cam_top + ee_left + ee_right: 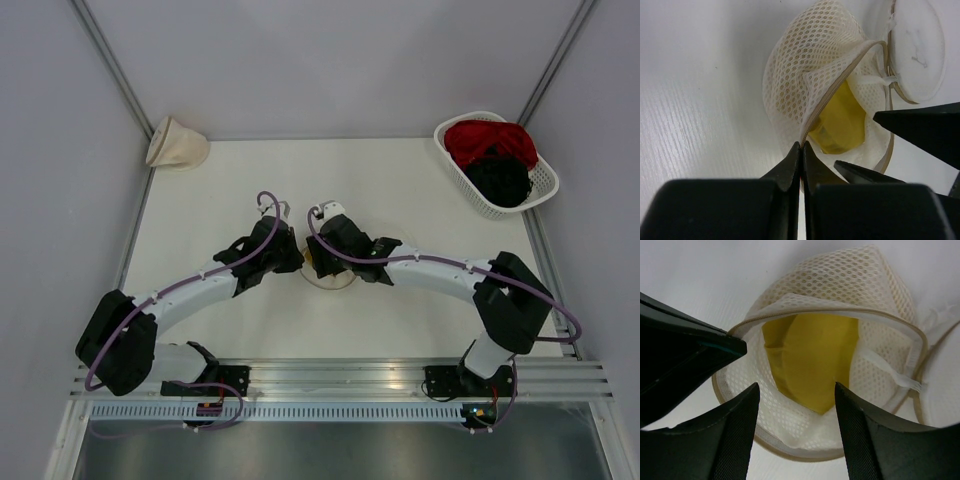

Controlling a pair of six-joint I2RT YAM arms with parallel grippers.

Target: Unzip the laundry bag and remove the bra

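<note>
The laundry bag (330, 282) lay near the middle of the table (200, 230), between my left gripper (801, 150) on its left and my right gripper (796, 387) on its right. The bra (810, 360) sat inside the bag, behind the rim of its opening. My left fingertips met that rim at its left edge and seemed to pinch it, though they hid the contact. A cone-shaped bag (175, 145) lay in the far left corner. A basket (545, 190) stood in the far right corner with two garments in it, one (490, 140) behind the other (498, 180).
</note>
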